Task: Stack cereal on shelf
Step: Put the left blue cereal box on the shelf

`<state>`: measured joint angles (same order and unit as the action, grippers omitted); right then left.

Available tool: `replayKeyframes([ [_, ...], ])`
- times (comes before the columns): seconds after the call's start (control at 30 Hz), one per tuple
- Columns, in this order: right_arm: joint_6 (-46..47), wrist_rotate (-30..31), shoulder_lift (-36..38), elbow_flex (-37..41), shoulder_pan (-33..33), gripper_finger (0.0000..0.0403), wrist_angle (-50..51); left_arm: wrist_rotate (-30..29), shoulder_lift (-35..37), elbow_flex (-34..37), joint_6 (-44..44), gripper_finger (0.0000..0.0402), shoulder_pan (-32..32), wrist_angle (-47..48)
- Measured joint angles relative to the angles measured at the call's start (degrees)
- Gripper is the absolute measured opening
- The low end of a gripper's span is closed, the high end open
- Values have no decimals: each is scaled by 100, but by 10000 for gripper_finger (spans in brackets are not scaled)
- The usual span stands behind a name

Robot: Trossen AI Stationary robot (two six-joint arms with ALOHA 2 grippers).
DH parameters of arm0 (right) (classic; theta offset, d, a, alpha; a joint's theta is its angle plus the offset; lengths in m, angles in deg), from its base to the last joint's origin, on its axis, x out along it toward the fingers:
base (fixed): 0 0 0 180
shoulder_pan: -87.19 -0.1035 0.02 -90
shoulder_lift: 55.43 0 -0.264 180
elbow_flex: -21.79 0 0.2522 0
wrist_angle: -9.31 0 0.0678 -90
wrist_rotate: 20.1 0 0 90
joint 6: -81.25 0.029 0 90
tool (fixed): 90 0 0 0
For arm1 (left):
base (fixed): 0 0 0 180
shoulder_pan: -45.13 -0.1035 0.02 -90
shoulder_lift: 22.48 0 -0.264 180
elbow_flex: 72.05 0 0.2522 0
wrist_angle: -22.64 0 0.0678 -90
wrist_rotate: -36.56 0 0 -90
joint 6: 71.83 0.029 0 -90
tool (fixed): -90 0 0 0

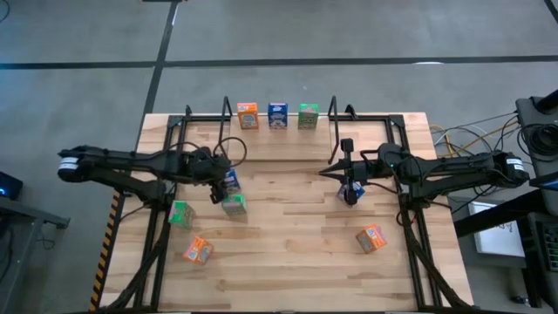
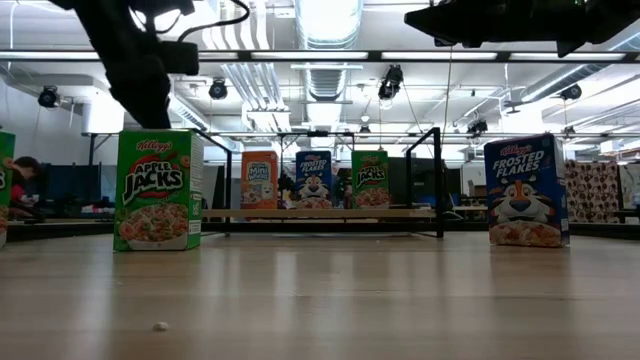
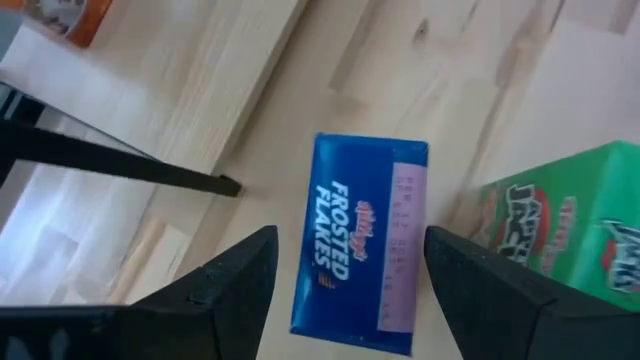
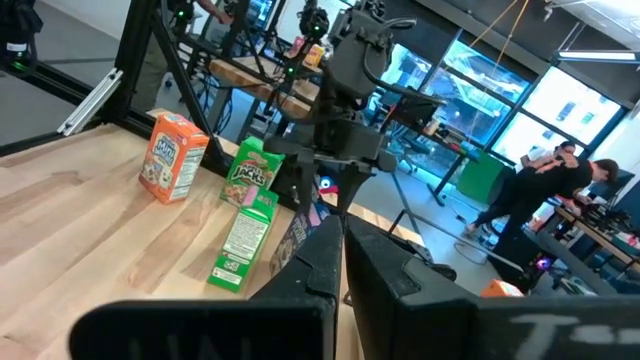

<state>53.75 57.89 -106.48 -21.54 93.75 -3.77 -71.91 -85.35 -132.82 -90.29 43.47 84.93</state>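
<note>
On the wooden table [image 1: 288, 253], seen from above, the black wire shelf [image 1: 331, 131] stood along the far edge with three cereal boxes in a row on it: an orange box [image 1: 248, 115], a blue box [image 1: 278, 115] and a green box [image 1: 308, 115]. The left gripper [image 1: 220, 185] hung over a blue Frosted Flakes box [image 1: 231, 180] left of the table's middle, with a green Apple Jacks box [image 1: 234, 204] just beside it on the near side. Another green box [image 1: 180, 214] and an orange box [image 1: 198, 251] stood nearer the left front. The right gripper [image 1: 350, 187] sat right of centre above a second blue box [image 1: 347, 194]; a further orange box [image 1: 371, 237] lay toward the right front.

In the low view, an Apple Jacks box [image 2: 156, 190] stood upright at left and a Frosted Flakes box [image 2: 527, 190] at right, with the shelf [image 2: 437, 180] and its three boxes well behind them.

In the left wrist view, the two dark fingers [image 3: 230, 285] stood spread apart on either side of the Frosted Flakes box [image 3: 362, 240], which stood upright on the table, neither finger touching it; the Apple Jacks box [image 3: 560, 230] stood just beside it.

In the right wrist view, the right gripper's fingers [image 4: 335, 255] were pressed together with nothing between them. Beyond them the left arm [image 4: 345, 90] stood over its boxes, with a green box [image 4: 243, 240] and an orange box [image 4: 172, 157] upright.
</note>
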Motion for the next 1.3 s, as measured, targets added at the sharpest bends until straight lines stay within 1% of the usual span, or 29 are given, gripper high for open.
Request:
replayKeyframes([
  [0.07,-3,-2,0,0,0,9,1,4,78,145,4,236,-20,-164],
  [0.23,-2,-2,0,0,0,9,-1,305,182,497,68,235,-34,-524],
  [0.4,-8,-2,0,0,0,9,-1,306,181,717,68,232,-33,-631],
  [0.5,-3,0,0,0,0,9,-1,305,184,716,86,231,-32,-647],
  [0.73,93,2,0,0,0,9,91,266,185,539,435,231,-32,-656],
  [0.97,249,2,0,0,0,9,283,256,135,546,476,230,-32,-658],
  [1.07,353,2,0,0,-1,9,311,255,105,548,489,213,-32,-660],
  [1.23,509,2,0,0,0,9,399,256,96,551,452,151,-30,-671],
  [1.3,545,2,0,0,-2,9,398,256,96,553,404,132,-30,-673],
])
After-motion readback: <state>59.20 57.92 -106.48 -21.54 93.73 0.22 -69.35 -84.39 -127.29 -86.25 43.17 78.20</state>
